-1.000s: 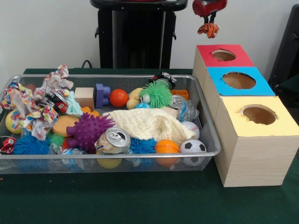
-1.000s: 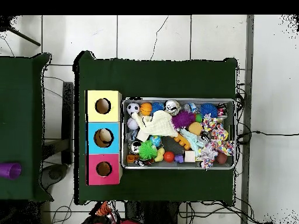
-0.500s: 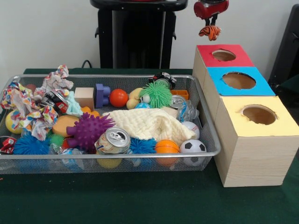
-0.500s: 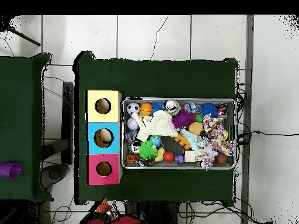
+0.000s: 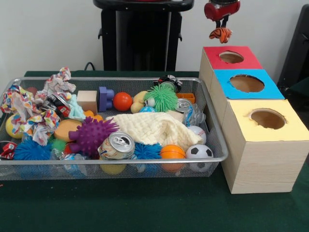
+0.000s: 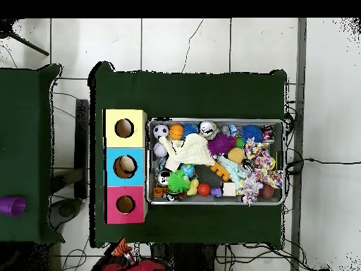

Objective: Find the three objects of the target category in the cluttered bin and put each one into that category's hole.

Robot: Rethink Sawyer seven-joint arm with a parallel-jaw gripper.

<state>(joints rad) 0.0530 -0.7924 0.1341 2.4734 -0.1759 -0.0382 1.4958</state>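
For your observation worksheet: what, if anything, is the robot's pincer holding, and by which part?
The pincer holds a small orange, black-striped soft toy by its top; it hangs below.

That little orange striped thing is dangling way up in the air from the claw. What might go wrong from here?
The gripper holds the striped toy only by its top, so it could slip out and fall early. It hangs behind the red box, not over the red hole, so a drop now would likely land off the table. On the way back, the soft toy might swing and catch a hole's edge.
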